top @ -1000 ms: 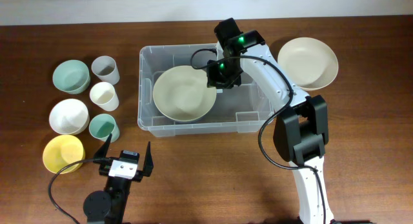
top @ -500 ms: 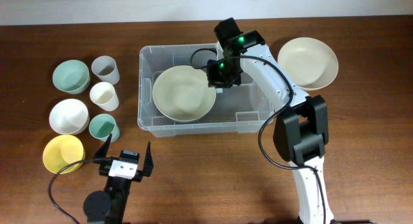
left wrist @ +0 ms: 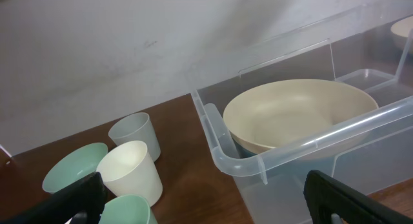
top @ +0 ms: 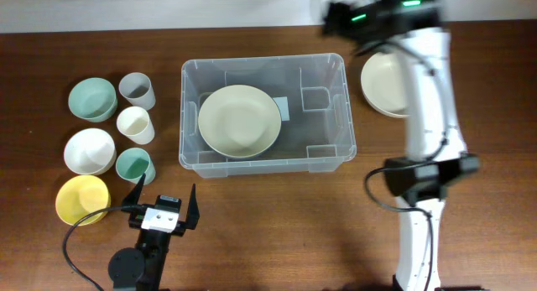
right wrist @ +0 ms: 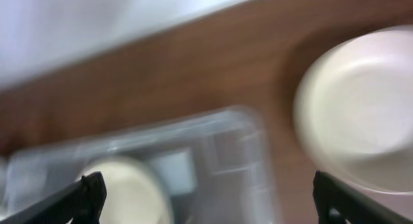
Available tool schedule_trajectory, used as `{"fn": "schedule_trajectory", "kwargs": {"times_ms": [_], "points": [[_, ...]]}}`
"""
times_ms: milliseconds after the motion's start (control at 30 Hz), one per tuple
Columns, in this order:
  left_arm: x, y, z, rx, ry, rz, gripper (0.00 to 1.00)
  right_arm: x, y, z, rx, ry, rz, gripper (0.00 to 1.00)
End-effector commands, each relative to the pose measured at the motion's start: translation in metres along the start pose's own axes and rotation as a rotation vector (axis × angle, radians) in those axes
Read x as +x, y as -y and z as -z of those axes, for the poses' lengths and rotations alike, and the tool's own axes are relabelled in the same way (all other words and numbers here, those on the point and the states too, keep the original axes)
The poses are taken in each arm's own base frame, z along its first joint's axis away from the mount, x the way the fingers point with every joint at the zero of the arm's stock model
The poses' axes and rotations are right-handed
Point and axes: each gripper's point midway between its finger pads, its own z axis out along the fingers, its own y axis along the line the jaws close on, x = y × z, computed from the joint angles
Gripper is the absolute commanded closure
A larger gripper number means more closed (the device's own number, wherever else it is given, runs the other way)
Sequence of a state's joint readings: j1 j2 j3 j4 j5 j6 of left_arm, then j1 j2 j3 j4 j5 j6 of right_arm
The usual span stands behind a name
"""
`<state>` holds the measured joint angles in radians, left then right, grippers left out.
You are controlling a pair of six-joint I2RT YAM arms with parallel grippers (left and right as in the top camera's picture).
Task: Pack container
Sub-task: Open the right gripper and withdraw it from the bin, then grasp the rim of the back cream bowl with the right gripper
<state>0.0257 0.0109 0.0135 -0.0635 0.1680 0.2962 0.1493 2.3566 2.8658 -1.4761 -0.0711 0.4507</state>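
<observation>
Right gripper (right wrist: 210, 199) has swung up beyond the container (top: 324, 133), fingers wide apart, empty.

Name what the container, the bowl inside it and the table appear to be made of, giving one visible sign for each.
Container: clear, glossy plastic; the bowl shows through its walls.
Bowl: cream, matte, probably plastic or melamine; ceramic cannot be ruled out.
Table: brown wood or wood-look laminate; grain streaks show.

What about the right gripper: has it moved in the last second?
Yes. The right gripper left the bowl inside the container and swung toward its far right corner, jaws open.
</observation>
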Motion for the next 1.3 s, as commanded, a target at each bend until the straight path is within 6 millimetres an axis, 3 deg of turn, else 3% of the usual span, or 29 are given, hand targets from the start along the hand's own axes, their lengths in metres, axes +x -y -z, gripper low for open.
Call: {"fn": "schedule_trajectory", "kwargs": {"times_ms": [0,133,267,333,500,633,900,1200,1267], "points": [[0.001,0.0,0.0,0.002,0.0,-0.004,0.0,-0.032,0.114,0.031,0.168,0.059,-0.275,0.0],[0.001,0.0,0.0,0.002,0.0,-0.004,0.0,-0.013,0.191,0.018,0.288,-0.054,-0.449,0.01],[0.001,0.0,0.0,0.002,0.0,-0.004,0.0,0.012,0.236,-0.005,0.349,-0.171,-0.564,0.01],[0.001,0.0,0.0,0.002,0.0,-0.005,0.0,0.024,0.248,-0.02,0.356,-0.221,-0.609,0.01],[0.001,0.0,0.0,0.002,0.0,-0.005,0.0,0.048,0.25,-0.07,0.251,-0.321,-0.664,0.01],[0.001,0.0,0.0,0.002,0.0,-0.004,0.0,0.061,0.255,-0.096,0.236,-0.342,-0.673,0.01],[0.001,0.0,0.0,0.002,0.0,-0.004,0.0,0.083,0.269,-0.123,0.26,-0.361,-0.683,0.01],[0.001,0.0,0.0,0.002,0.0,-0.004,0.0,0.089,0.274,-0.14,0.252,-0.345,-0.676,0.0],[0.001,0.0,0.0,0.002,0.0,-0.005,0.0,0.09,0.274,-0.145,0.241,-0.337,-0.674,0.04]]}}
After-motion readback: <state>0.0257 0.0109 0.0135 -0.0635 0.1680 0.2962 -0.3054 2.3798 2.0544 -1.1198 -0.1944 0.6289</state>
